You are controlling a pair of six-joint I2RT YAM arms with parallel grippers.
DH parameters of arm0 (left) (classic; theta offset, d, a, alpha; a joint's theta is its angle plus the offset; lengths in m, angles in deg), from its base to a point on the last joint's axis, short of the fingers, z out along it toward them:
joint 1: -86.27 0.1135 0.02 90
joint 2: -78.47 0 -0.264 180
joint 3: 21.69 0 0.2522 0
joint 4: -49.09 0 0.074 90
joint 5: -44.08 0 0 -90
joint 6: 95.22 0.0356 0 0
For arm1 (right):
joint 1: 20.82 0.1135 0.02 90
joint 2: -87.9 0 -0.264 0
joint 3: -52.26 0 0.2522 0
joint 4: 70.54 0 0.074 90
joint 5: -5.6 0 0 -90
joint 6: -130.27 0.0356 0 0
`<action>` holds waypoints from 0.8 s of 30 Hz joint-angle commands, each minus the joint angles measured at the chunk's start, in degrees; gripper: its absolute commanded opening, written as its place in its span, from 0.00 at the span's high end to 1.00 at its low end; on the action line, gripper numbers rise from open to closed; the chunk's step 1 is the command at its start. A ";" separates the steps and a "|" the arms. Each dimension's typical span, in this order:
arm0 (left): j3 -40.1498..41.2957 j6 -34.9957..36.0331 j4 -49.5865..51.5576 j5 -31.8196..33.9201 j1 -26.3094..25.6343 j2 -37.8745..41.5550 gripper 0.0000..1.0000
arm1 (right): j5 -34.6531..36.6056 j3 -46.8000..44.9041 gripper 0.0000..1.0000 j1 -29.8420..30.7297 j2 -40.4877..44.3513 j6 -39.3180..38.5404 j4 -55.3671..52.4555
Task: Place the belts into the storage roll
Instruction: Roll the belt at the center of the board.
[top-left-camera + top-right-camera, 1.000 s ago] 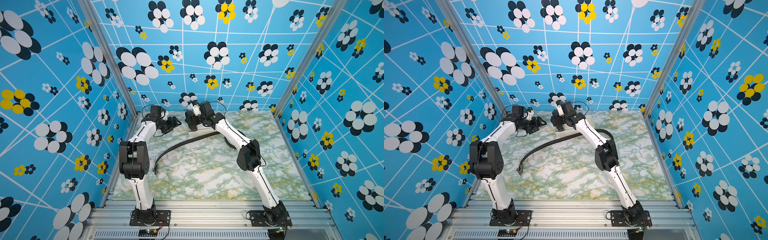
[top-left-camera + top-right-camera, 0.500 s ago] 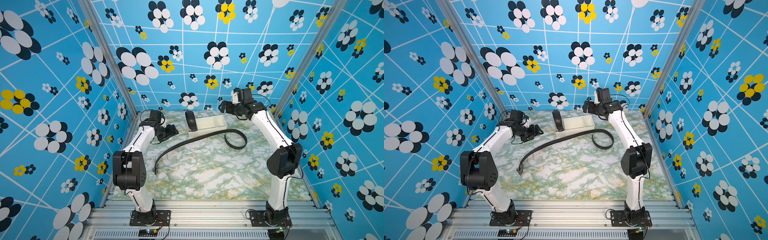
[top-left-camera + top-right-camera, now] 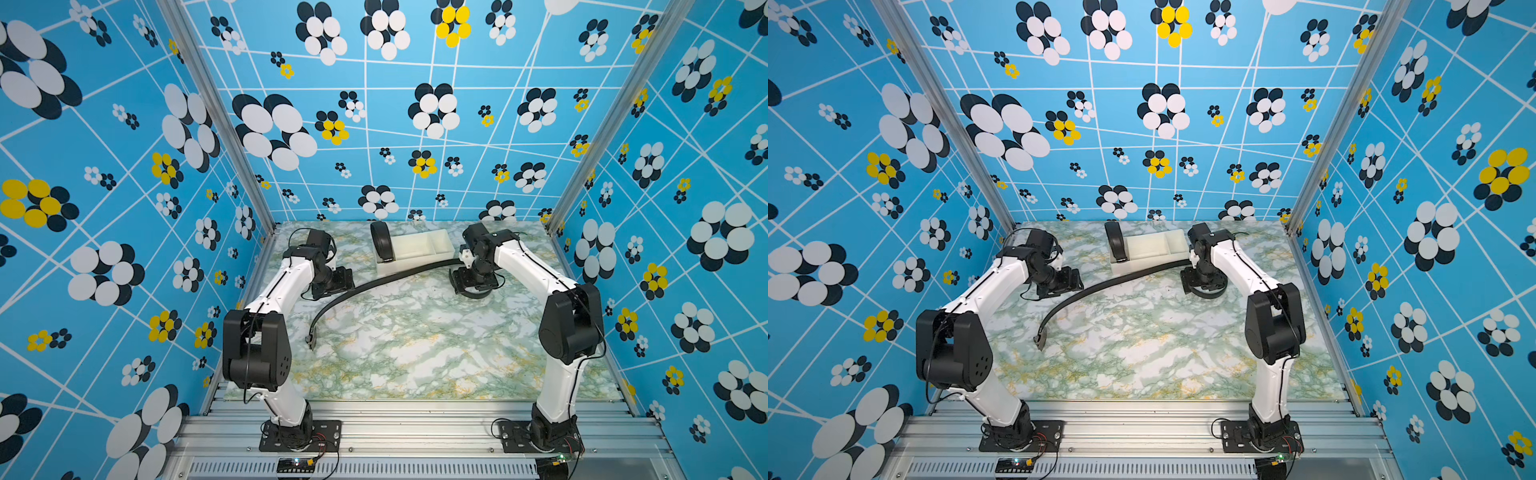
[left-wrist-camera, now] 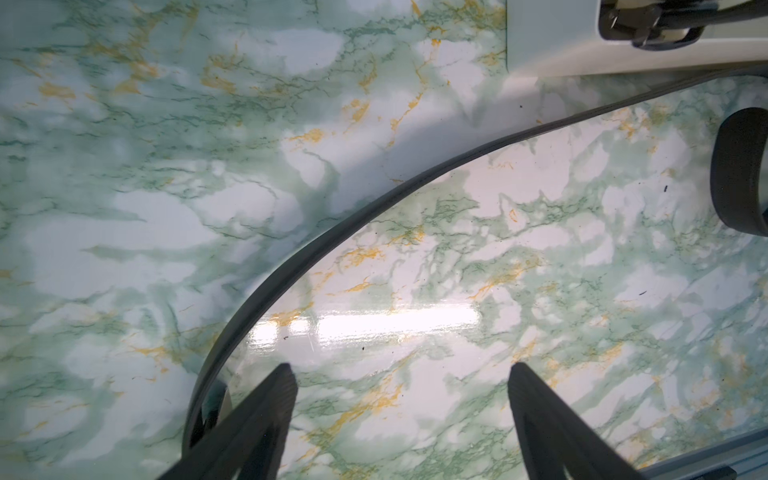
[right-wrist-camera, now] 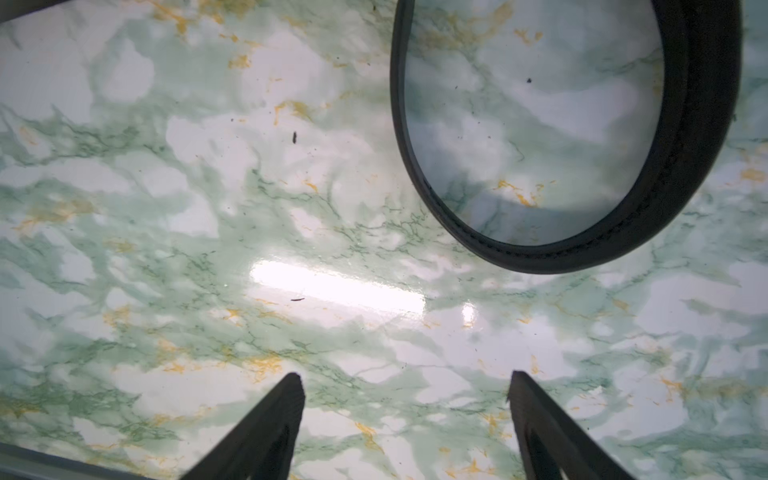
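Counter of green-veined marble, shown in both top views. Storage roll, a cream tray, lies at upper centre of the frame; coiled belt stands on edge in its left-end compartment. Loose belt curves across the counter from its buckle at centre left, along the tray's near wall, to a loop beneath the right arm. Left jaws, on the left arm, stand wide apart just beside this strap's middle stretch, holding nothing. Right jaws, likewise wide and empty, hang over bare marble just beside the loop.
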 commanded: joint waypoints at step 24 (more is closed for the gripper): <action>-6.22 10.11 3.78 4.30 -2.23 -17.65 0.43 | 1.50 8.88 0.89 0.22 -16.10 0.86 4.50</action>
